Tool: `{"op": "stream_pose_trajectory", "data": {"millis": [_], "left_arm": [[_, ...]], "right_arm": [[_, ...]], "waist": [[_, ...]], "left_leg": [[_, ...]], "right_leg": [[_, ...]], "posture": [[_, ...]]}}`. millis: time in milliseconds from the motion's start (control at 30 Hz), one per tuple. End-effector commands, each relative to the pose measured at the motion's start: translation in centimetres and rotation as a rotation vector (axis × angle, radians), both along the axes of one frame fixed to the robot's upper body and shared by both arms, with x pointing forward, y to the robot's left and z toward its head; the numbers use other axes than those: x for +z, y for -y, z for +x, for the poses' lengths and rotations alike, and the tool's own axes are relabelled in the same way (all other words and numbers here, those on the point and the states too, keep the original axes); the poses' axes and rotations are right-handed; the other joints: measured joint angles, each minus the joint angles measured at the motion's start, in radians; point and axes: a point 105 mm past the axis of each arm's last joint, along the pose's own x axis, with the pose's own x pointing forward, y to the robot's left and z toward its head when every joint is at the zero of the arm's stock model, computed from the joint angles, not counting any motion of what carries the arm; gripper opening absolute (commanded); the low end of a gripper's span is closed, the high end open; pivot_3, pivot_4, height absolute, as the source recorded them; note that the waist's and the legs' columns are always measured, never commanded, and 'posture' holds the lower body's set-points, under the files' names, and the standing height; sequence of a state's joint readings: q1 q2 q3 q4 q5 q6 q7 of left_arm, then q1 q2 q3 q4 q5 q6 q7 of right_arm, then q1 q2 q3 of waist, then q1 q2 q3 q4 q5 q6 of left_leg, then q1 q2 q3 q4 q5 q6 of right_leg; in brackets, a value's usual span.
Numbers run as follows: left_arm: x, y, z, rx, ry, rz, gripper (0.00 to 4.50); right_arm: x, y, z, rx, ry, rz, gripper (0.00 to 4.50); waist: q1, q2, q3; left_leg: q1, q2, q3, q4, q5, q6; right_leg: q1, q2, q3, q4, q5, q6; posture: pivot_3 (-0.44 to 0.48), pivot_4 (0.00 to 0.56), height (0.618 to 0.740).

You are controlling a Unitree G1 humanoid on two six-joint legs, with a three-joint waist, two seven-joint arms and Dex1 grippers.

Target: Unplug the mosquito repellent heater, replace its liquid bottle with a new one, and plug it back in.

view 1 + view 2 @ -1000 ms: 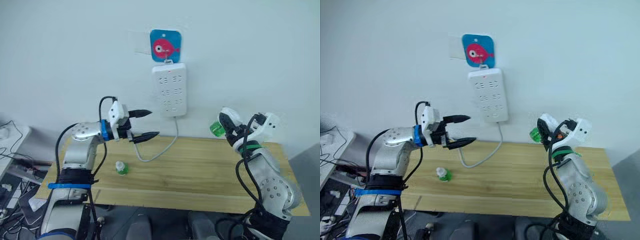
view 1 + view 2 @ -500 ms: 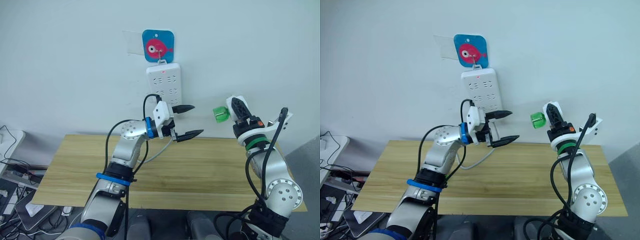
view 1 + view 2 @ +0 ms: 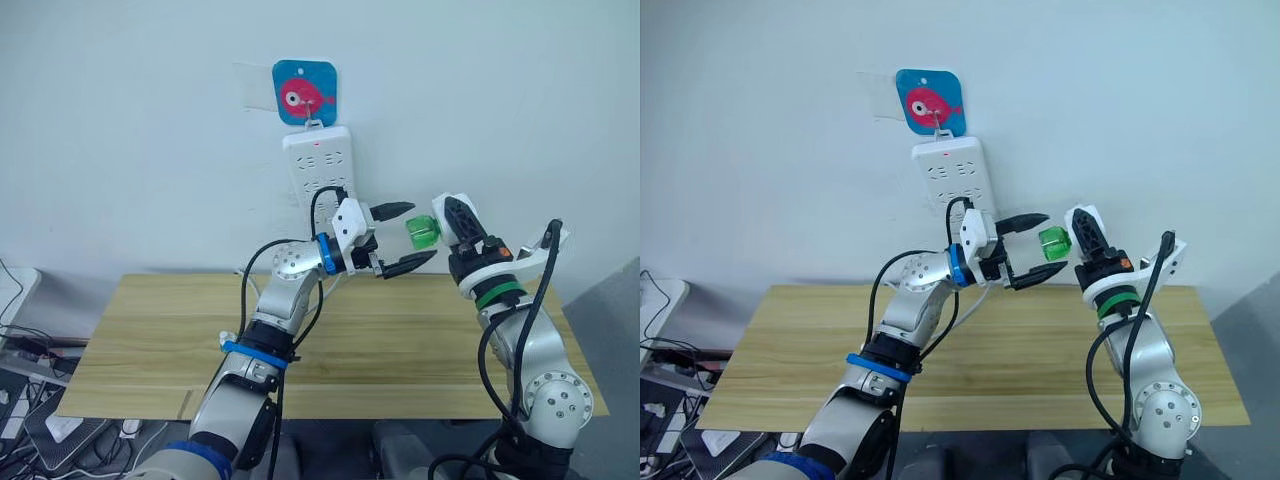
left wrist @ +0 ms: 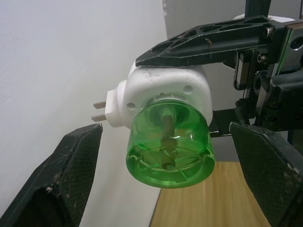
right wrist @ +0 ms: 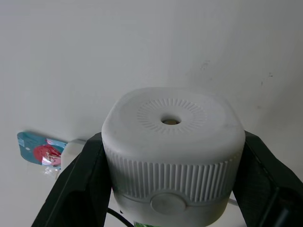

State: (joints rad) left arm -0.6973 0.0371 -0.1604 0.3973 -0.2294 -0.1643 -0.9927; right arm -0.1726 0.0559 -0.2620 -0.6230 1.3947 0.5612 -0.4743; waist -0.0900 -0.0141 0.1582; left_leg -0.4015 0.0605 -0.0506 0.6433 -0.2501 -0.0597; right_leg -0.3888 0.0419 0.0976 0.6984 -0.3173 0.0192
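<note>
My right gripper (image 3: 447, 222) is shut on the mosquito repellent heater (image 4: 165, 87), a rounded white unit with a round top vent (image 5: 169, 121), and holds it in the air before the wall. Its plug prongs (image 4: 99, 111) stick out free, in no socket. The clear green liquid bottle (image 3: 421, 233) is still fixed to the heater's underside. My left gripper (image 3: 404, 238) is open, one finger above and one below the green bottle (image 4: 168, 142), with a gap on both sides.
A long white power strip (image 3: 318, 175) hangs on the wall under a blue fish hook (image 3: 305, 93), with its cable dropping behind my left arm. Below lies a wooden table (image 3: 150, 340). At the far left edge are cables and boxes (image 3: 20, 345).
The view has shifted. My left gripper has swung right, from the power strip over to the heater, and now brackets the green bottle. The right gripper still holds the heater.
</note>
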Motion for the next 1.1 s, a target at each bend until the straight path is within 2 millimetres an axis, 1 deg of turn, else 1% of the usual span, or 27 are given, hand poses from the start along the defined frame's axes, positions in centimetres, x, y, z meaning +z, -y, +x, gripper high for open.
{"op": "stream_pose_trajectory", "data": {"millis": [33, 233, 333, 533, 800, 867, 933, 1033, 1100], "left_arm": [[0.9, 0.2, -0.1, -0.002, 0.028, -0.029, 4.48], [1.0, 0.5, -0.1, 0.007, 0.024, -0.043, 4.48], [0.9, 0.6, -0.1, 0.010, 0.024, -0.039, 3.99], [0.9, 0.7, -0.2, 0.004, 0.015, -0.049, 2.29], [1.0, 0.5, 0.1, 0.008, 0.013, -0.046, 2.25], [1.1, 0.2, -0.1, -0.013, 0.029, -0.032, 2.25], [1.1, -0.2, -0.4, -0.056, 0.052, -0.006, 2.25], [0.5, -1.0, -0.6, -0.116, 0.078, 0.052, 2.25], [0.2, -1.5, -0.7, -0.148, 0.092, 0.080, 2.25]], "right_arm": [[1.4, -0.3, -0.6, 0.016, 0.063, 0.012, 2.97], [1.4, -0.4, -0.6, 0.031, 0.069, 0.007, 2.97], [1.4, -0.5, -0.7, 0.035, 0.071, 0.013, 2.97], [1.4, -0.6, -0.9, 0.049, 0.075, 0.013, 2.97], [1.4, -1.0, -1.0, 0.073, 0.078, 0.001, 2.97], [1.0, -1.2, -1.2, 0.097, 0.063, -0.030, 3.73], [0.2, -1.2, -1.4, 0.137, 0.026, -0.075, 4.38], [-0.8, -1.1, -1.8, 0.244, -0.022, -0.151, 4.45], [-0.8, -0.6, -2.1, 0.304, -0.038, -0.168, 4.45]], "waist": [[0.000, 0.000, 0.000], [0.001, 0.000, 0.000], [0.001, 0.000, 0.000], [0.001, 0.000, 0.000], [0.001, 0.000, 0.000], [0.001, 0.000, 0.000], [0.000, 0.000, 0.000], [0.001, 0.000, 0.000], [0.001, 0.000, 0.000]], "left_leg": [[0.000, 0.000, 0.000, 0.000, 0.000, 0.000], [0.000, 0.000, 0.000, 0.000, 0.000, 0.000], [0.000, 0.000, 0.000, 0.000, 0.000, 0.000], [0.000, 0.000, 0.000, 0.000, 0.000, 0.000], [0.000, 0.000, 0.000, 0.000, 0.000, 0.000], [0.000, 0.000, 0.000, 0.000, 0.000, 0.000], [0.000, 0.000, 0.000, 0.000, 0.000, 0.000], [0.000, 0.000, 0.000, 0.000, 0.000, 0.000], [0.000, 0.000, 0.001, 0.001, 0.000, 0.000]], "right_leg": [[0.000, 0.000, 0.000, 0.000, 0.000, 0.000], [0.000, 0.000, 0.000, 0.000, 0.000, 0.000], [0.000, 0.000, 0.000, 0.000, 0.000, 0.000], [0.000, 0.000, 0.000, 0.000, 0.000, 0.000], [0.000, 0.000, 0.000, 0.000, 0.000, 0.000], [0.000, 0.000, 0.000, 0.000, 0.000, 0.000], [0.000, 0.000, 0.000, 0.000, 0.000, 0.000], [0.000, 0.000, 0.000, -0.001, 0.000, 0.000], [0.001, 0.000, 0.001, -0.001, 0.000, 0.000]], "posture": [[-0.073, 0.131, 0.740], [-0.073, 0.133, 0.740], [-0.073, 0.135, 0.740], [-0.074, 0.135, 0.740], [-0.073, 0.135, 0.740], [-0.074, 0.138, 0.740], [-0.075, 0.138, 0.740], [-0.078, 0.142, 0.740], [-0.079, 0.141, 0.740]]}}
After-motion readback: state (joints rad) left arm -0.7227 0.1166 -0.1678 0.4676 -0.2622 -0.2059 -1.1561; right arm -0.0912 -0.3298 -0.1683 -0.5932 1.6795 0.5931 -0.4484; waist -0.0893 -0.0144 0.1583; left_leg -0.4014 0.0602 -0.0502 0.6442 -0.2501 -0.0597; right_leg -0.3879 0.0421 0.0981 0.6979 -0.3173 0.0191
